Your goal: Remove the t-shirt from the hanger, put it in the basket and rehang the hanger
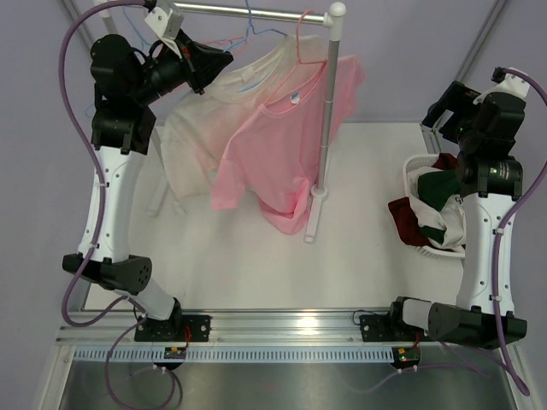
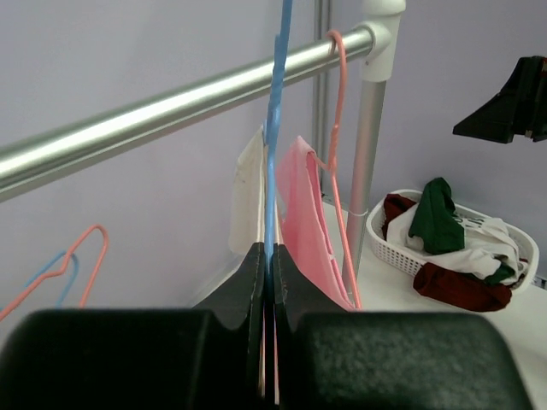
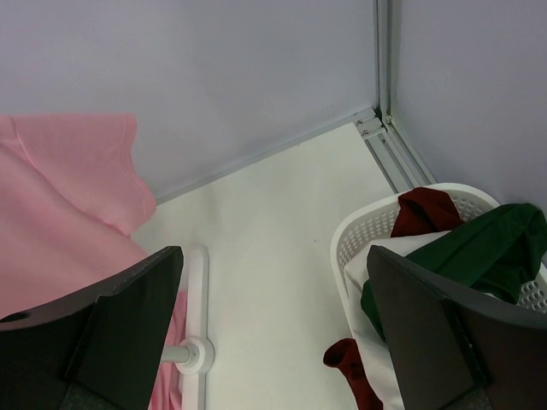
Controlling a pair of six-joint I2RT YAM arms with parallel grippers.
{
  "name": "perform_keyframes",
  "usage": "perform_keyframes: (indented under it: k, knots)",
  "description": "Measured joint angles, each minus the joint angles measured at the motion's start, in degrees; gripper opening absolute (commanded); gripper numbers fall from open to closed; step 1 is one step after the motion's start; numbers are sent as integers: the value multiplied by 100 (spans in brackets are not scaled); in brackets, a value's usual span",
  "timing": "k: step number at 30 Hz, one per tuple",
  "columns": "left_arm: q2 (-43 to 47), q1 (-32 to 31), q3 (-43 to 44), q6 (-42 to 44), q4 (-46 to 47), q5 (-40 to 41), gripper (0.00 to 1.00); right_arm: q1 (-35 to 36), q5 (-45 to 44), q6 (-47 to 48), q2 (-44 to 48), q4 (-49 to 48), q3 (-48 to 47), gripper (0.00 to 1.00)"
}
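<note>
Nearest us, our right gripper (image 3: 273,286) hung with jaws spread wide by the white plastic laundry basket (image 1: 416,164), while farther back our left gripper (image 2: 268,254) was clenched on the thin blue wire hanger (image 2: 275,102) carrying the cream t-shirt (image 1: 184,137) on the steel rail (image 1: 231,11), beside a pink t-shirt (image 1: 273,141).

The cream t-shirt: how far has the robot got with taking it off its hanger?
Early. The left hand is shut on the blue hanger; the cream t-shirt hangs on it, yet to be pulled off. The right hand hovers open by the basket.
</note>
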State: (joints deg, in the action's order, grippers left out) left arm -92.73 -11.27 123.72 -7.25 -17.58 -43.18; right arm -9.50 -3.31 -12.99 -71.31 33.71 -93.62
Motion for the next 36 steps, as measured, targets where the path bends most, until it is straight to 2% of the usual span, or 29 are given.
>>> perform_keyframes:
  k: [7,12,17,25,31,36]
  knots:
    - [769,0,-321,192,-79,531,4,118,20,24,0,2,0,99]
    - [1491,-9,-1329,227,-70,1235,3,330,131,39,0,11,-2,99]
    - [2184,-9,-2474,234,-164,1888,2,894,367,37,55,66,-11,100]
    - [3528,-9,-3980,109,-361,2448,3,1572,1355,13,387,125,-81,99]
    - [4496,-9,-5060,-181,-247,2483,0,2726,1878,68,599,101,42,100]
    - [4798,-9,-5956,-380,-214,2581,0,3707,2131,131,758,90,295,99]
